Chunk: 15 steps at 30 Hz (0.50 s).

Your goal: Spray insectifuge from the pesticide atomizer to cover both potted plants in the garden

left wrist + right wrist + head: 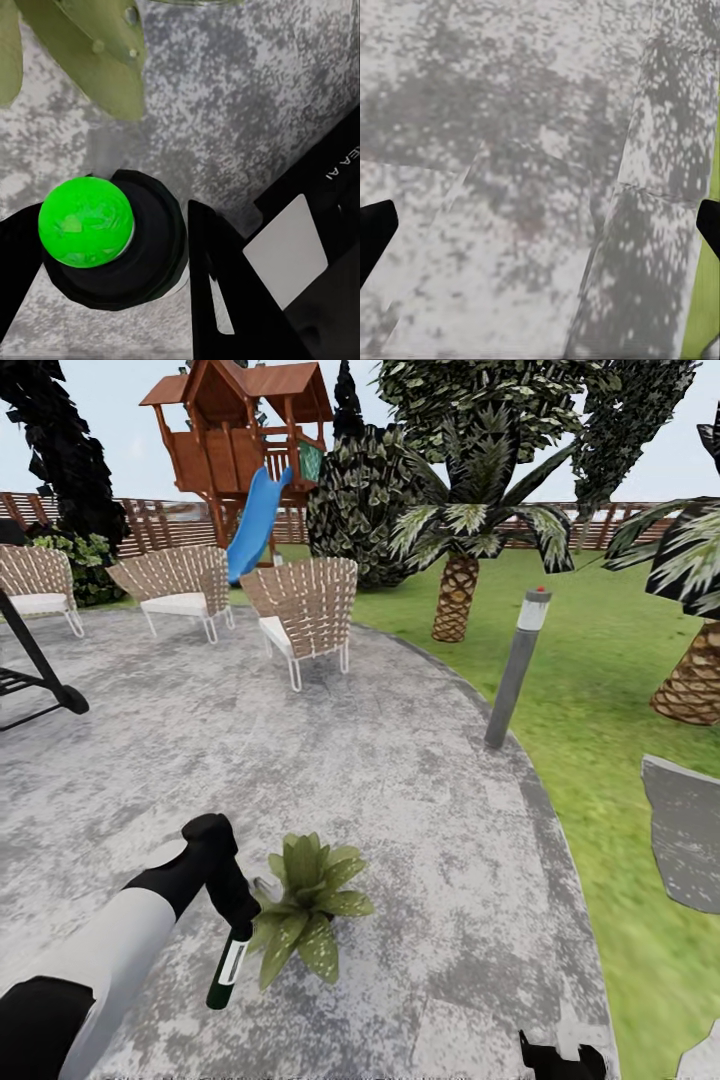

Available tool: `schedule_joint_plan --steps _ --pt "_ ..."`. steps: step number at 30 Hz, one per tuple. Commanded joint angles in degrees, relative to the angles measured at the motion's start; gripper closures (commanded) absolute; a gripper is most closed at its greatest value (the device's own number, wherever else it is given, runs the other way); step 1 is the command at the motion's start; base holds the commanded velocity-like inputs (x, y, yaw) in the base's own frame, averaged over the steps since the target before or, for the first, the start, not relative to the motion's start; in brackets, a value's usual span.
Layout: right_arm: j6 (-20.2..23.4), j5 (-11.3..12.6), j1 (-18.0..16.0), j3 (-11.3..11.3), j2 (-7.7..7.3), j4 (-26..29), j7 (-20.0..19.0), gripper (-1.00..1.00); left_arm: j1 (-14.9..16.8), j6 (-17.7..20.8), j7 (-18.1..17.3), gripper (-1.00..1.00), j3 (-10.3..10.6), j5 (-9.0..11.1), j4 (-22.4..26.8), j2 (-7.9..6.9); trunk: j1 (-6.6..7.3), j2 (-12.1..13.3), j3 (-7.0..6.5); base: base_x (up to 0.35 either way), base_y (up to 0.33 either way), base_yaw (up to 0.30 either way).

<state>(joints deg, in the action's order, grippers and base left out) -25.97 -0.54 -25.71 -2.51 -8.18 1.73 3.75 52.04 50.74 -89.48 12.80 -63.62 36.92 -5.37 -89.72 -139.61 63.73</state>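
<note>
Left tool [232, 920], black, clamped on slim dark green-black pesticide atomizer with white label [227, 970], hanging head-up-in-grip just beside small rosette potted plant of broad pointed green leaves [305, 910] on round grey stone patio [400, 780]. Green-marked bottle end [86, 221] seen between the fingers, leaf [97, 52] close by. Right tool [540, 225] spread wide, empty, over paving. Risks, as judged: nozzle aimed off the foliage, leaving coverage partial; bottle knocking leaves; second plant missed.

Three wicker chairs [300, 610] on the patio, a grey bollard [517, 665] at its edge.
</note>
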Motion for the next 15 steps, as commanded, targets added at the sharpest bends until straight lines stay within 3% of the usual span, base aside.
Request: schedule_joint_plan --steps 1,8,12,15 --pt "-0.22 -0.07 -0.04 -0.22 0.0 -0.06 0.03 -1.0 -0.04 0.59 -0.52 1.0 0.23 -0.36 0.08 -0.02 0.02 -0.02 0.05 -0.091 0.26 0.0" --pt "-0.22 0.0 -0.04 -0.22 0.0 -0.06 0.03 -1.0 -0.23 0.53 -0.52 1.0 0.36 -0.36 0.08 0.01 0.02 -0.02 0.05 -0.071 0.241 0.0" --pt "-0.22 0.01 -0.04 -0.22 0.0 -0.02 0.04 -1.0 -0.42 0.45 -0.52 1.0 0.39 -0.36 0.0 0.01 0.02 -0.02 0.05 -0.005 0.106 0.0" --pt "-0.22 0.01 -0.04 -0.22 0.0 -0.01 0.1 -1.0 -2.35 0.42 -0.52 1.0 0.39 -0.41 0.01 0.06 0.02 -0.02 0.05 0.0 0.014 -0.12"
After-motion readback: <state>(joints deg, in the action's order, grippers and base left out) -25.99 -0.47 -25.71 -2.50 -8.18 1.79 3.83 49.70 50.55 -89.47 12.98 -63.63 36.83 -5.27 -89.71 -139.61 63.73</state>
